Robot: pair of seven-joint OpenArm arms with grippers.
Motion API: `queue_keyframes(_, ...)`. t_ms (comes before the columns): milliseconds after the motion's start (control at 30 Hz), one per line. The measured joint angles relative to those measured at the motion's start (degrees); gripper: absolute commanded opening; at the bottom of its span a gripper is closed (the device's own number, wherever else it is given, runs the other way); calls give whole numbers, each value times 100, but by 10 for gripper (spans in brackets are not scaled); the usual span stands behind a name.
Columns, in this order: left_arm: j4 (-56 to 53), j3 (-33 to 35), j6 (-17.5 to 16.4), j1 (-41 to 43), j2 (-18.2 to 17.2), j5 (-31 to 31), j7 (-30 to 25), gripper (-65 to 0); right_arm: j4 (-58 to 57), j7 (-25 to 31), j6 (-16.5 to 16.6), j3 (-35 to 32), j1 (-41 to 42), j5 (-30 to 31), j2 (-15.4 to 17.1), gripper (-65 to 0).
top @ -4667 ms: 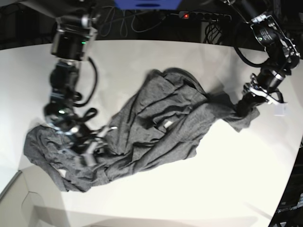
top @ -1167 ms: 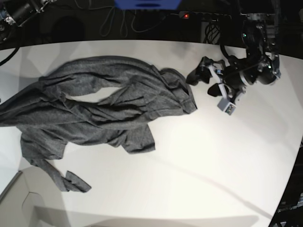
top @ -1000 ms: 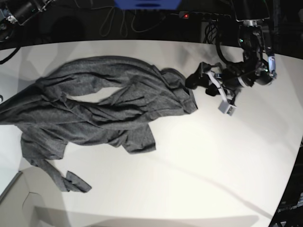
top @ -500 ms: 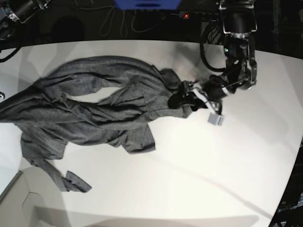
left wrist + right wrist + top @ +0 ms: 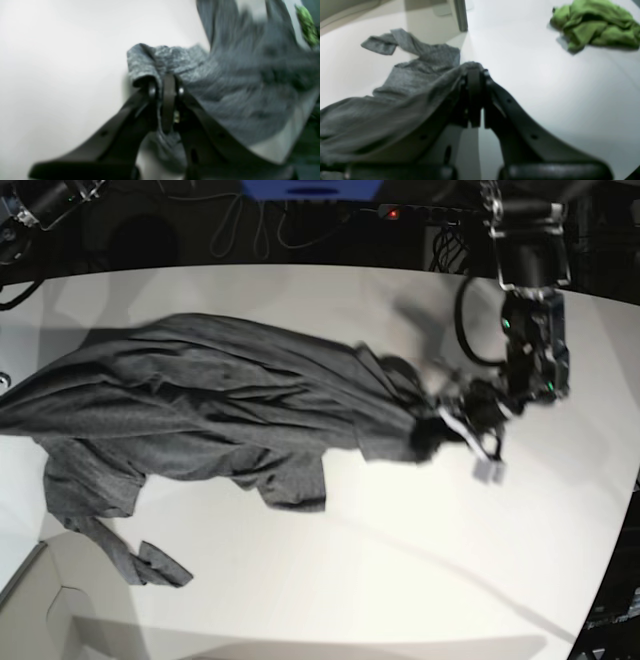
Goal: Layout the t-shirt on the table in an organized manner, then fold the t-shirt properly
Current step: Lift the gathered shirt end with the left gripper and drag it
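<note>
Wrinkled dark grey t-shirt (image 5: 200, 405) stretched across white table (image 5: 400, 560), seemingly partly lifted.

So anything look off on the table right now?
One stray: a crumpled green cloth lies apart on the table, away from the grey t-shirt, which is stretched but bunched and wrinkled.

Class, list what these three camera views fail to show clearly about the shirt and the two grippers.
- Base view: the right gripper is outside the frame; the t-shirt runs off the left edge.
- Left wrist view: motion blur smears the shirt beyond the left gripper.
- Right wrist view: the right gripper covers the pinched cloth edge.
- Base view: the left gripper's jaws are too small and blurred.
</note>
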Motion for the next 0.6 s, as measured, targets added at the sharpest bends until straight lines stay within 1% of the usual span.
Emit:
queue_keyframes(100,146,48,-15,-435,-83,-90,-50,-649,-131,7,0,0,-2,22,-13,-650)
queue_keyframes(167,299,70,2,-643,-114,-70,15,-649,-214,7,0,0,-24,17,-9,-650)
queue_keyframes(367,595,42,-46,-1056,-129,-22,-33,-649,-721,9,-20,-127,-131,-20,-17,-650)
queue_keyframes(433,629,35,-46,-1062,-142,-28,-52,-649,-811,31,-17,-127,-116,-20,-28,-650)
queue_keyframes(500,695,42,-66,-1008,-168,-42,52,-649,-804,267,-17,-116,-170,-9,-26,-650)
queue_keyframes(600,1379,20,-35,-625,-238,-120,13,-649,-807,378,-15,-114,-398,22,-20,-650)
